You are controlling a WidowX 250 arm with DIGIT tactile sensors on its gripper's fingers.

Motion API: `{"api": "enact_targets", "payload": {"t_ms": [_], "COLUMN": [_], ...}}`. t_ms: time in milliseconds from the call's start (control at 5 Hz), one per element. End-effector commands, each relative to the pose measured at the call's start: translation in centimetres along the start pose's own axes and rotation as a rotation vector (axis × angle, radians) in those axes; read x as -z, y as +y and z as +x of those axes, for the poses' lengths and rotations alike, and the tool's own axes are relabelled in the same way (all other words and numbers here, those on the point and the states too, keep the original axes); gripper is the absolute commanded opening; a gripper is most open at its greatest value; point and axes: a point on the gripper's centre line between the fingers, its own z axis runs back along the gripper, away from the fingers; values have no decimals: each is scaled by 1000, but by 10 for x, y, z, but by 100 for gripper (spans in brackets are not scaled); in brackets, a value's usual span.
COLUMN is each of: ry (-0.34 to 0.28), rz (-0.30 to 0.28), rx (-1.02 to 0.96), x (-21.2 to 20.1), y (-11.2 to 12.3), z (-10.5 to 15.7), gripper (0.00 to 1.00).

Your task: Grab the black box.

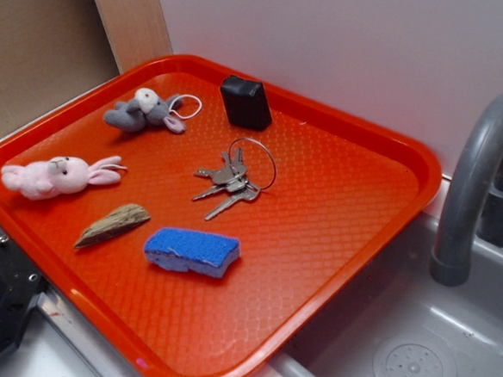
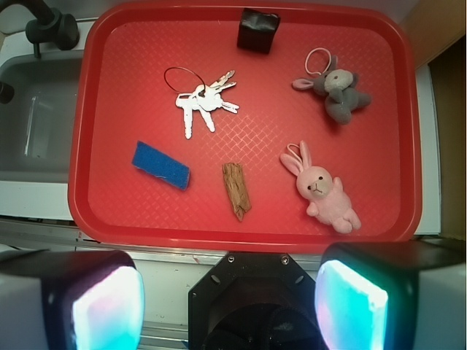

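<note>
Filling most of both views, a red textured tray (image 1: 345, 204) sits beside a grey sink (image 1: 412, 355) with a curved grey faucet (image 1: 472, 187) at the right of the exterior frame; a pale wall (image 1: 348, 40) and brown panel (image 1: 37, 44) rise behind. In the wrist view the gripper (image 2: 230, 295) hangs at the bottom edge, clear of the tray, its pads (image 2: 106, 310) spread wide with nothing between them. On the tray lie a pink plush bunny (image 1: 54, 176), a grey plush mouse (image 1: 145, 112), a blue sponge (image 1: 192, 251), a bunch of keys (image 1: 230, 180), a wood chip (image 1: 112, 225), and the black box (image 1: 245, 102), upright near the tray's far rim at upper centre.
</note>
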Motion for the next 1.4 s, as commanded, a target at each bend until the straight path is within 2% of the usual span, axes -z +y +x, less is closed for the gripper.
{"api": "enact_targets", "payload": {"t_ms": [0,200,400,600,800,1000,1200], "ry": [0,-80,-154,-211,-220,-99,18], "rz": [0,10,45,119,183,316,333], "rx": [0,74,181,363,555,864,997], "x": [0,-4,-3,4,12,50,85], "y": [0,1,6,11,23,39,54], "z": [0,32,75,122,153,182,187], "gripper": [100,100,100,100,100,100,100]}}
